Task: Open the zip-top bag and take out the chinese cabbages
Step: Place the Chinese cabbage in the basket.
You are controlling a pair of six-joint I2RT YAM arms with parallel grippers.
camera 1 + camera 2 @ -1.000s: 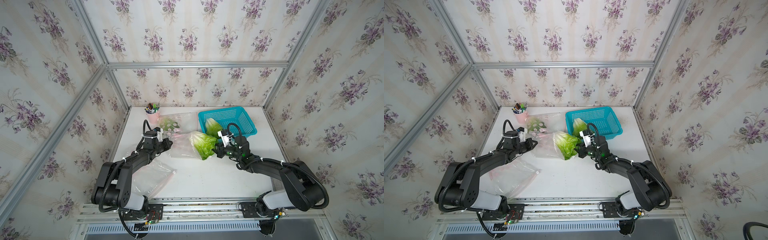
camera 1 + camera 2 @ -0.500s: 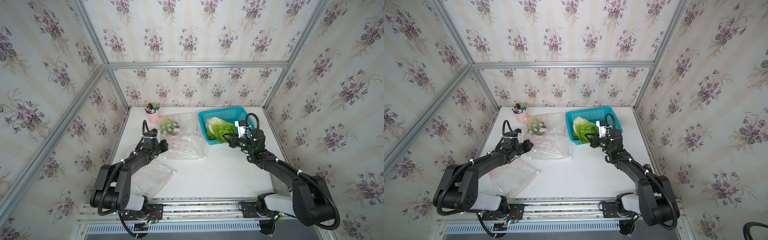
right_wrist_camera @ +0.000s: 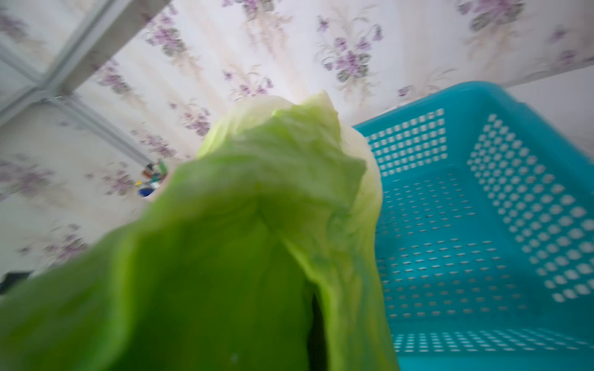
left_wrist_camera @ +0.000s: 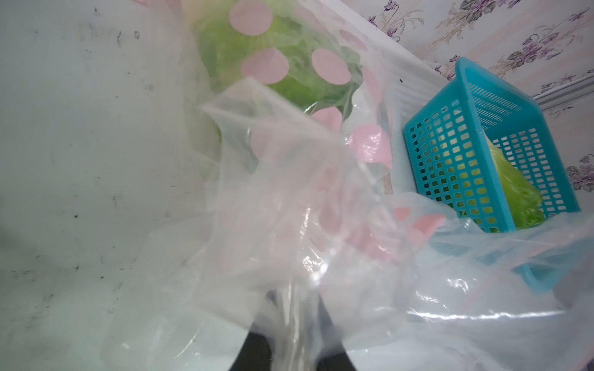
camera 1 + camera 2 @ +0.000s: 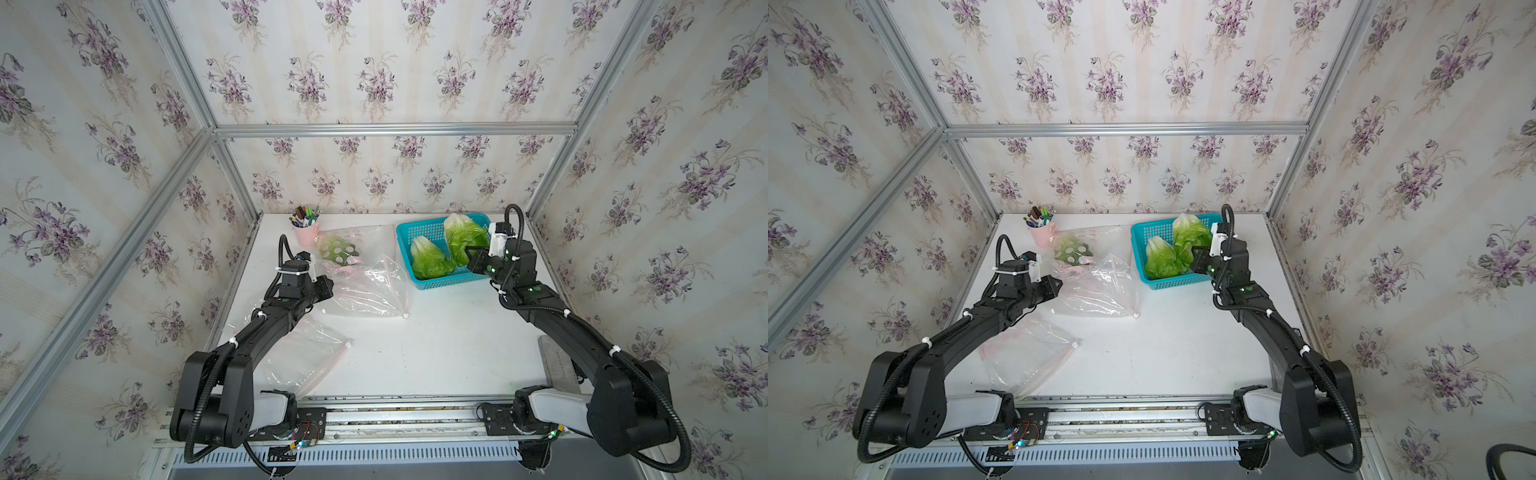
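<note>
- Two chinese cabbages are out of their bags. One cabbage (image 5: 428, 259) lies in the blue basket (image 5: 449, 284). The held cabbage (image 5: 461, 235) is over the same basket, leafy end pinched in the right pincer (image 5: 471, 253), pale base pointing away from it.
- Change: a second ago this head was only half out of the bag mouth at mid-tabletop (image 5: 436, 353); it has since been carried across to the basket.
- Emptied bag (image 5: 374, 291) now lies slack, nothing green inside.
- Left pincer (image 5: 330, 286) sits at that bag's edge. The wrist view shows film running between its dark fingers (image 4: 254, 353); I cannot tell whether they pinch it or have let go.
- Third cabbage (image 5: 338, 251) is still inside the pink-dotted zip-top bag (image 5: 374, 239), beside the pen cup (image 5: 306, 232).
- Judgement: releasing the held head comes next, then one bag remains to open. Thin leaves may tear or cling on release.
</note>
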